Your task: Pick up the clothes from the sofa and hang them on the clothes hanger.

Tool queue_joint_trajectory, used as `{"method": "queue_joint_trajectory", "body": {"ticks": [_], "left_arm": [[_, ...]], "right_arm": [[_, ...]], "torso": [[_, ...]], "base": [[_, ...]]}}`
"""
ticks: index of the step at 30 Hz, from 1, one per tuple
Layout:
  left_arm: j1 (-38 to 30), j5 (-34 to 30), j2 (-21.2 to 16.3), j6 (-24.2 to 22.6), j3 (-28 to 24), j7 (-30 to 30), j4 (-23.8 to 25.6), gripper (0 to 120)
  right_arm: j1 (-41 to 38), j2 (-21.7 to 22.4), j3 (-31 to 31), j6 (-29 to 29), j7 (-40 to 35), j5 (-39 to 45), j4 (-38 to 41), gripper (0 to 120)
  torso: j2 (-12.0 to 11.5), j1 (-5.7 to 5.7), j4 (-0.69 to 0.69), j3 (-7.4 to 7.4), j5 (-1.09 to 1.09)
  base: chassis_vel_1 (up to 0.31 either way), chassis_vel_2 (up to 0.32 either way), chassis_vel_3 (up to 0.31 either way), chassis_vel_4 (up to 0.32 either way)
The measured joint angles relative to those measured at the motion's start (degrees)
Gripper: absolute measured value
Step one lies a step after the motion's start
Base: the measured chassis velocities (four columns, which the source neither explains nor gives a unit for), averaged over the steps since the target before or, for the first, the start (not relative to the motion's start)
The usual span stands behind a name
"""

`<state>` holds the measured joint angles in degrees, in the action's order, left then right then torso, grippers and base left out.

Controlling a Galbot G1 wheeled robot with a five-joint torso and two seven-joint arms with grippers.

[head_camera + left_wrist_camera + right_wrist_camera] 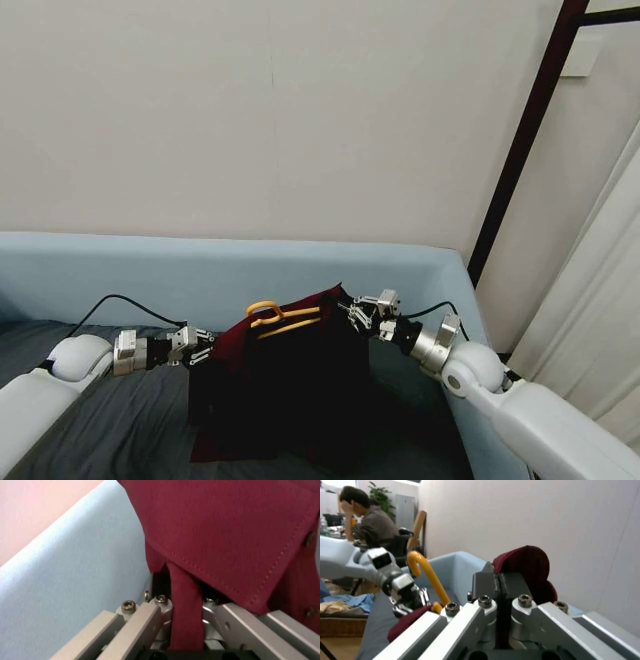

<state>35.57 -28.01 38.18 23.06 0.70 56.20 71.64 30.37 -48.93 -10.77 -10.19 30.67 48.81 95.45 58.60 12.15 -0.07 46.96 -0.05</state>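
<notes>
A dark red shirt (280, 390) hangs stretched between my two grippers above the sofa's grey seat (90, 420). A yellow hanger (280, 317) sits in its collar, with the hook sticking up. My left gripper (203, 350) is shut on the shirt's left shoulder edge. In the left wrist view, a strip of red cloth (186, 611) is pinched in that gripper (182, 603). My right gripper (352, 314) is shut on the right shoulder. The right wrist view shows its pads (486, 585) clamping red cloth (525, 560), with the hanger's hook (422, 570) beside them.
The light blue sofa backrest (150, 270) runs behind the shirt, its corner at the right (450, 270). A dark pole (520, 150) and a pale curtain (610, 300) stand to the right of the sofa. A plain wall rises behind.
</notes>
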Motion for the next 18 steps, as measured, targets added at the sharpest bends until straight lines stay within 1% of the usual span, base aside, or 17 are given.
{"method": "queue_joint_trajectory", "body": {"ticks": [2, 6, 8, 9, 12, 13, 14, 18], "left_arm": [[-0.40, -0.25, 0.40, -0.70, -0.71, -0.80, 0.23, 1], [-0.85, -0.78, 0.55, -1.65, -1.05, -1.24, 0.57, 1], [-1.02, -1.69, 0.58, -3.16, -1.26, -1.57, 1.34, 1], [-1.02, -1.69, 0.58, -3.16, -1.26, -1.57, 1.34, 1], [-1.02, -2.81, 0.37, -4.60, -1.38, -1.63, 2.26, 1], [-1.03, -3.71, 0.17, -5.53, -1.43, -1.71, 2.94, 1], [-1.08, -3.96, 0.11, -5.85, -1.49, -1.74, 3.15, 1], [-1.43, -4.22, 0.06, -6.16, -1.77, -1.88, 3.31, 1]], "right_arm": [[-0.29, -0.54, -0.09, 0.19, 0.02, -0.51, 1.39, 0], [0.02, -1.67, -0.47, 0.20, -0.11, -2.07, 1.71, 0], [0.94, -3.77, -1.17, 0.15, -1.20, -6.21, 0.94, 0], [0.94, -3.77, -1.17, 0.15, -1.20, -6.21, 0.94, 0], [1.91, -5.54, -1.77, -0.02, -2.74, -10.47, -0.04, 0], [2.64, -6.95, -2.20, -0.17, -3.49, -14.04, -0.80, 0], [2.97, -7.54, -2.43, -0.20, -3.81, -15.52, -1.13, 0], [3.83, -8.44, -3.06, -0.21, -5.00, -18.60, -1.66, 0]], "torso": [[0.00, 0.00, 0.00, 0.00, 0.00], [0.00, 0.00, 0.00, -0.01, 0.01], [0.00, 0.00, 0.00, 0.00, 0.00], [0.00, 0.00, 0.00, 0.00, 0.00], [0.00, 0.00, 0.00, 0.00, 0.01], [0.00, 0.00, 0.00, 0.00, 0.01], [0.00, 0.00, 0.01, 0.00, 0.01], [0.00, 0.00, 0.01, 0.00, 0.00]], "base": [[0.000, 0.000, 0.000, 0.000], [0.000, 0.000, 0.000, 0.000], [0.000, 0.000, 0.000, 0.000], [0.000, 0.000, 0.000, 0.000], [0.000, 0.000, 0.000, 0.000], [0.000, 0.000, 0.000, 0.000], [0.000, 0.000, 0.000, 0.000], [0.000, 0.000, 0.000, 0.000]]}}
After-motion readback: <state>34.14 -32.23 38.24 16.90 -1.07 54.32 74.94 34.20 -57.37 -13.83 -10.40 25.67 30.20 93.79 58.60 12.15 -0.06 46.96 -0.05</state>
